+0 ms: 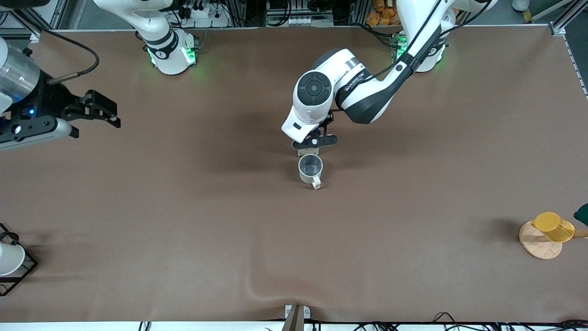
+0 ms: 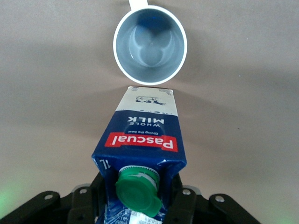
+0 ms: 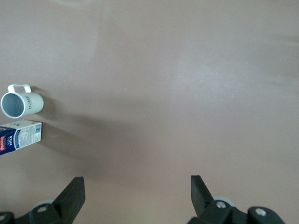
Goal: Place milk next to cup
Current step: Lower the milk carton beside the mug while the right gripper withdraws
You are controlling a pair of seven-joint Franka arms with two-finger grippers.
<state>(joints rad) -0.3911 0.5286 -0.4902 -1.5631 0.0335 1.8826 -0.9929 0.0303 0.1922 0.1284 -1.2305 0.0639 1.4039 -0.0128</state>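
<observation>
The cream-white cup (image 1: 311, 168) stands upright at the middle of the table, its handle toward the front camera. My left gripper (image 1: 314, 141) is directly beside it, on the side farther from the front camera, and is shut on the dark-blue milk (image 2: 142, 140) carton just below its green cap. Only the carton's pale end (image 1: 307, 151) shows under the hand in the front view. In the left wrist view the gripper (image 2: 138, 198) holds the carton upright with its base close beside the cup (image 2: 149, 46). I cannot tell whether the base touches the table. My right gripper (image 1: 98, 112) waits open and empty over the right arm's end.
A yellow cup (image 1: 553, 227) hangs on a wooden stand (image 1: 537, 246) at the left arm's end. A white cup in a black wire rack (image 1: 11, 262) is at the right arm's end, near the front edge. The brown table cover has a wrinkle (image 1: 275, 285) near the front edge.
</observation>
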